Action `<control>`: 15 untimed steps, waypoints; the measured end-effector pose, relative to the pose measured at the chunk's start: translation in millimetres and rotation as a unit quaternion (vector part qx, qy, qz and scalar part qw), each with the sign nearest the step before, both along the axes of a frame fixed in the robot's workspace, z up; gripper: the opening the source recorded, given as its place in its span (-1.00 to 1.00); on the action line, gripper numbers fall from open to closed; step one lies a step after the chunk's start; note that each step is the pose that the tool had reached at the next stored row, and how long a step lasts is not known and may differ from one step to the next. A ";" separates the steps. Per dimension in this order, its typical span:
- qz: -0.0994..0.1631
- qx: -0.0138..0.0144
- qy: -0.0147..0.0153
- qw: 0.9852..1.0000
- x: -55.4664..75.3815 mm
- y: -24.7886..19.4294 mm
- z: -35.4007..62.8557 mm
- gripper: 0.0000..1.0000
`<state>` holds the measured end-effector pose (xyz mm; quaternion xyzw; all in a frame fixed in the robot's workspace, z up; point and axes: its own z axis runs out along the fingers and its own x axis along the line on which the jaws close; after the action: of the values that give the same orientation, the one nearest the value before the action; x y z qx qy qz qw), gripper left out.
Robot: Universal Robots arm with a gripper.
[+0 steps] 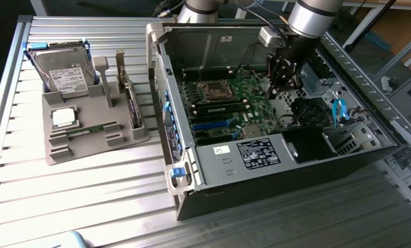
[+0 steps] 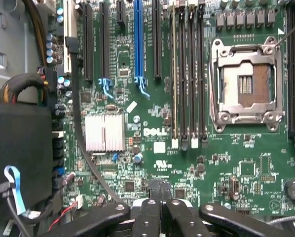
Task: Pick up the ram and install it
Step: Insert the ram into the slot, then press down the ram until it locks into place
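The ram [image 1: 92, 129], a thin green stick, lies flat in a front slot of the grey holder tray [image 1: 88, 111] at the exterior view's left. My gripper [image 1: 281, 93] hangs inside the open computer case [image 1: 260, 150], well away from the ram, above the green motherboard [image 1: 250, 111]. In the wrist view its fingers [image 2: 161, 188] are shut together with nothing between them. Below them lie the motherboard [image 2: 152, 133], its long black memory slots [image 2: 188, 74] and the open CPU socket [image 2: 246, 84].
The tray also holds a hard drive [image 1: 62, 72], a square silver CPU [image 1: 64, 117] and an upright expansion card [image 1: 131, 103]. Case walls surround the board. Black cables [image 2: 81, 138], a silver heatsink [image 2: 104, 132] and a blue slot [image 2: 137, 39] lie beside the memory slots.
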<state>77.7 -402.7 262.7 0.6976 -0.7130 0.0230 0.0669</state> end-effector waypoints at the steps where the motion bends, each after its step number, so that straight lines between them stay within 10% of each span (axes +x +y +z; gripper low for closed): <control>1: 0.000 -0.001 0.001 1.000 1.5 0.0 0.3 -0.79; 15: 0.000 -0.003 0.002 1.000 3.6 0.0 0.6 -0.79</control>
<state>81.3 -402.6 263.3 0.6975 -0.7128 0.0235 0.0700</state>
